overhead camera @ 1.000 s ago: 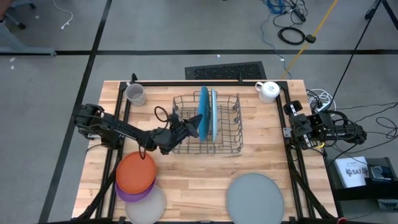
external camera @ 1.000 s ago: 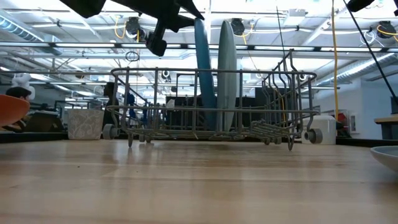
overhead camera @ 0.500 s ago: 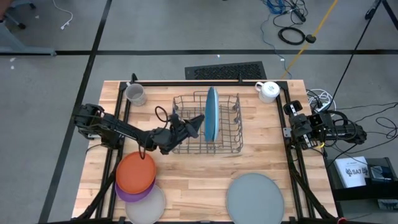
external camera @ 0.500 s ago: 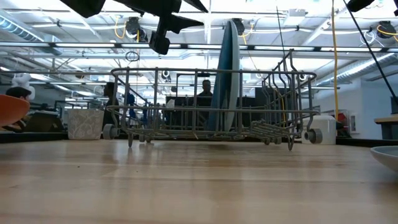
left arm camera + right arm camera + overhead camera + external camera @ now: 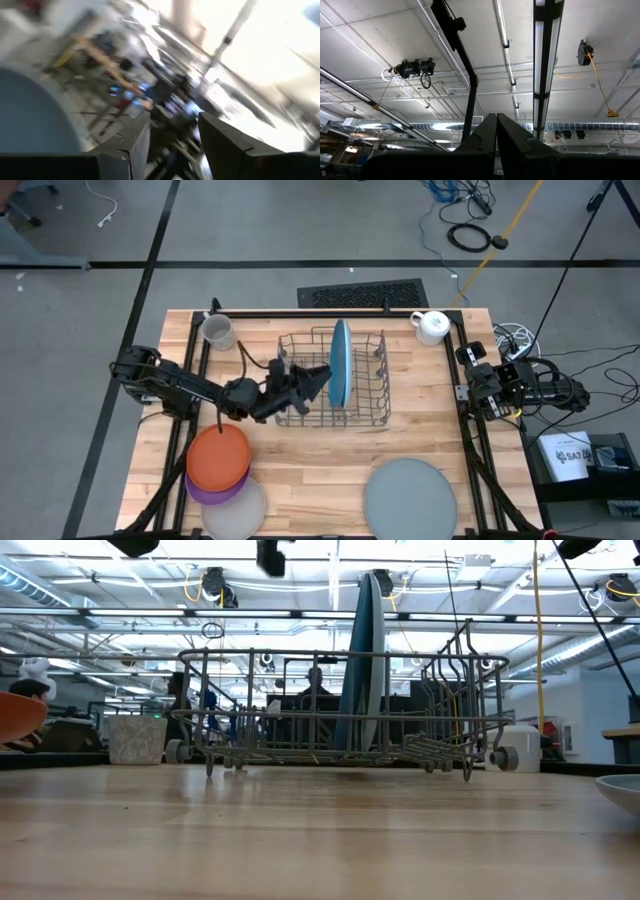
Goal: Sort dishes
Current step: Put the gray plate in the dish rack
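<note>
high view: the left gripper (image 5: 318,375) hangs over the wire dish rack (image 5: 372,412), fingers apart and empty, just beside two blue plates (image 5: 341,363) standing upright together in the rack. an orange plate (image 5: 219,456) sits stacked on a purple plate (image 5: 207,490) and a whitish plate (image 5: 243,512); a grey plate (image 5: 410,496) lies well apart. the right gripper (image 5: 466,391) waits at the table edge.

low view: the blue plates (image 5: 366,660) lean against each other.

right wrist view: fingers (image 5: 512,137) pressed together.
</note>
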Controlling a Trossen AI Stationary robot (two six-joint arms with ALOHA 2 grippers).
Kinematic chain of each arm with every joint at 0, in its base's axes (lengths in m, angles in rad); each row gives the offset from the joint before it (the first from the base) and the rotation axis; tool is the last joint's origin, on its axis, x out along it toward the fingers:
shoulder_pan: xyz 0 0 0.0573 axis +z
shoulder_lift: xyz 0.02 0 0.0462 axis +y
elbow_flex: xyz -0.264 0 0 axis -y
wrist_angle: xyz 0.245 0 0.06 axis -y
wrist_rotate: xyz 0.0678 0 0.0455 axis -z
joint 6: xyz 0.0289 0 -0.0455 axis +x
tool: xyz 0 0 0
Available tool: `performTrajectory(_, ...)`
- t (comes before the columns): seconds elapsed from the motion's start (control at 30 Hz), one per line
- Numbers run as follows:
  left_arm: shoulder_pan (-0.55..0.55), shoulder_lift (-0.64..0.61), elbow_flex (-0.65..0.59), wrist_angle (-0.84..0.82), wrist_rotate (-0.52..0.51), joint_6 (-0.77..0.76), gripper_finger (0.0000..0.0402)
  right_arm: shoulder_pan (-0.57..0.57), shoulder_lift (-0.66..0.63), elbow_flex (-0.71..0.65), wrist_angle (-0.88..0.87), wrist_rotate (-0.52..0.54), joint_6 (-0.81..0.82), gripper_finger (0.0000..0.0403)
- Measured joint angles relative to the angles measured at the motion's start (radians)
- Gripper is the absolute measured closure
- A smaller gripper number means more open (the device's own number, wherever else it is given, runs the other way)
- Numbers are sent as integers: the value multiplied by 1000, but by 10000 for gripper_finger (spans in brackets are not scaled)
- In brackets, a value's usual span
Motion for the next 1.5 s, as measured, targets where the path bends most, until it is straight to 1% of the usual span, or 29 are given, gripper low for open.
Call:
performTrajectory(0.1,0,-7,19,-49,226,99,234,0,0,0,-1,0,-1,394)
performTrajectory(0.17,-5,-7,57,-153,344,141,234,0,0,0,-4,0,-4,394)
performTrajectory(0.2,-11,-7,90,-234,379,167,234,0,0,0,-5,0,-4,394)
performTrajectory(0.27,-33,-7,178,-461,400,253,234,0,0,0,-6,0,-4,394)
performTrajectory(0.33,-61,0,291,-735,395,364,234,0,0,0,-8,0,-4,394)
performTrajectory(0.4,-97,29,411,-953,382,474,234,0,0,0,-8,2,-8,394)
performTrajectory(0.43,-115,47,468,-1043,371,520,234,0,0,0,-8,3,-8,394)
performTrajectory(0.5,-149,92,567,-1147,350,598,234,0,0,0,-11,16,-8,394)
performTrajectory(0.63,-197,193,705,-1248,341,725,234,0,0,0,-22,24,-7,394)
performTrajectory(0.73,-215,287,760,-1303,336,802,233,0,0,0,-22,25,-6,394)
performTrajectory(0.93,-225,504,838,-1381,206,938,233,0,0,0,-22,25,-5,394)
performTrajectory(1.07,-227,654,934,-1476,183,1096,233,0,0,0,-26,25,-11,394)
performTrajectory(1.17,-238,748,1012,-1507,183,1232,233,0,0,0,-26,25,-18,394)
performTrajectory(1.23,-246,792,1054,-1509,179,1333,233,0,0,0,-26,25,-18,394)
performTrajectory(1.3,-252,818,1083,-1523,166,1403,233,0,0,0,-26,26,-18,394)
performTrajectory(1.5,-248,830,1095,-1567,163,1450,233,0,0,0,-29,26,-29,394)
